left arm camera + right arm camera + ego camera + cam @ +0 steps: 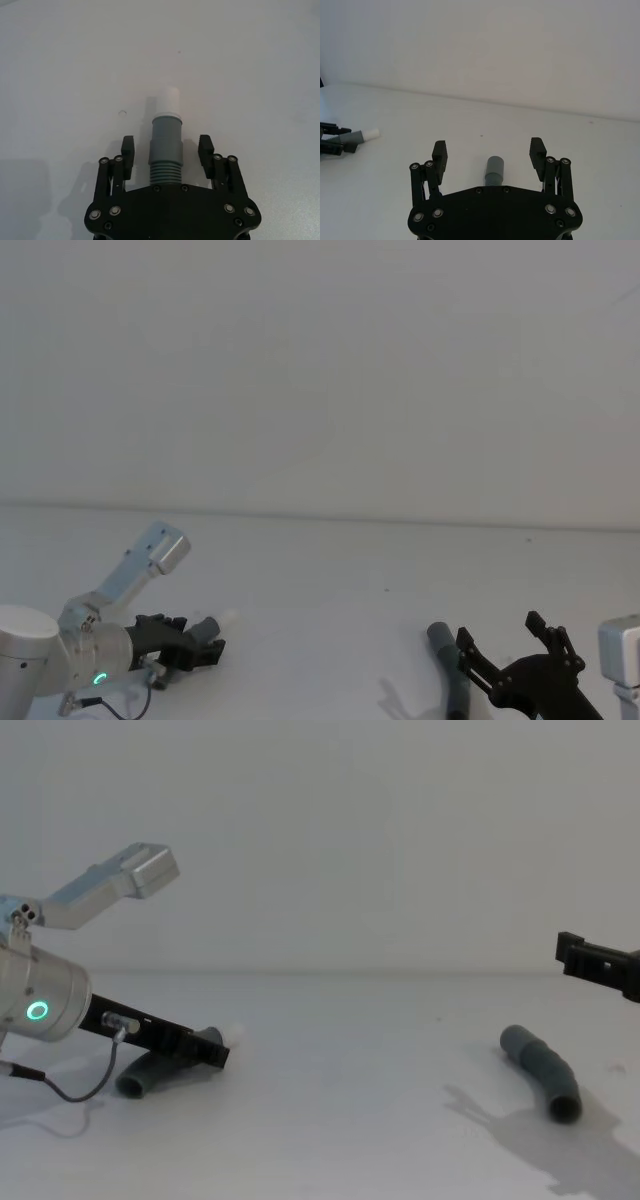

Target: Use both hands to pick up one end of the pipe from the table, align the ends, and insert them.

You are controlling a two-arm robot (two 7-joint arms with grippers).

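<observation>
Desk-level standoff: my left end effector sits low on the desk, its fingers spread either side of the left hose piece. The piece's narrow cuff and white tip poke out ahead, and neither finger touches it. My right end effector hovers above the desk, likewise spread, over the right hose piece. That piece lies well apart from the first, its plain grey socket showing between my fingers.

The risk, as I judge it, is that both pieces are curved and free to roll. An off-centre squeeze could twist one in the grip and leave tip and socket askew at the join. A careless descent on the right could simply knock its piece away.
</observation>
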